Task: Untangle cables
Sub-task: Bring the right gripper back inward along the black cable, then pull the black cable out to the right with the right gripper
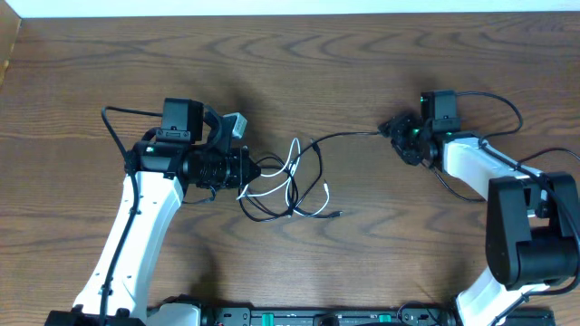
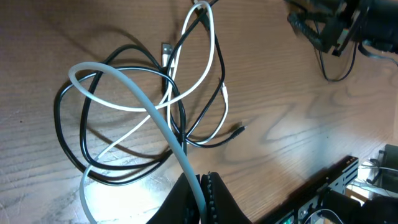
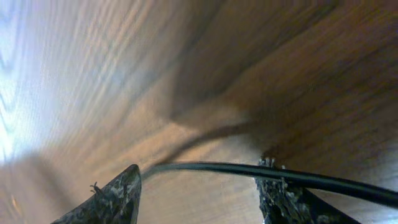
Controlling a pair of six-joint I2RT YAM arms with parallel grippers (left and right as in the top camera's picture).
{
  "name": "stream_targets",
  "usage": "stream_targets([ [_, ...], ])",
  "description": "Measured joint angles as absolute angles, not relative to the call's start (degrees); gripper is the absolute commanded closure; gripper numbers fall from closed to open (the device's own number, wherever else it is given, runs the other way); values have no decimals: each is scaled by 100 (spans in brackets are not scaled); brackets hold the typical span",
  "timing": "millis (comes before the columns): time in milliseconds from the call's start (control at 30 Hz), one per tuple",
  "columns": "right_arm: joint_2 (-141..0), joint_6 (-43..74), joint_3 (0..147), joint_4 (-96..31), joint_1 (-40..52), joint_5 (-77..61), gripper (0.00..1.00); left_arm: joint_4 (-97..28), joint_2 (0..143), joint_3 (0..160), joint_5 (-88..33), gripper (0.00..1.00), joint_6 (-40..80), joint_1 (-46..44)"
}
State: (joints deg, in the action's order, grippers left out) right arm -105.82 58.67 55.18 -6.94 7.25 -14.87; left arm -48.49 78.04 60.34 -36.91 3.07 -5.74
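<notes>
The white cable [image 1: 292,169] and the black cable [image 1: 349,136] lie tangled in loops on the wooden table between my arms. My left gripper [image 1: 258,170] is shut on the white cable [image 2: 155,118] just left of the tangle; in the left wrist view the cord runs up from between the fingers [image 2: 204,186] and over the black loops [image 2: 68,134]. One strand of the black cable stretches right to my right gripper [image 1: 391,129]. In the right wrist view the fingers [image 3: 199,186] stand wide apart, and the black cable [image 3: 217,168] crosses between them, resting against the right finger.
Small plug ends lie near the tangle, one at its lower right [image 1: 337,215]. The right arm's own thick black cable [image 1: 494,100] loops behind its wrist. A dark rail [image 1: 317,317] runs along the table's near edge.
</notes>
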Motion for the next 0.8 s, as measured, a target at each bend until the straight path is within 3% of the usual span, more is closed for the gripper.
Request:
stream_targets([
  [133, -10685, 6285, 5557, -360, 836, -910, 46, -4932, 7804, 6034, -3691, 92, 307, -574],
  [500, -11122, 6724, 5642, 384, 902, -95, 92, -4995, 7804, 6034, -3691, 92, 296, -574],
  [633, -11161, 6608, 5645, 410, 902, -62, 99, -4998, 7804, 6034, -3691, 92, 296, -574],
  [800, -11168, 5979, 5645, 434, 845, -322, 99, -5000, 7804, 6034, -3691, 92, 294, -574],
])
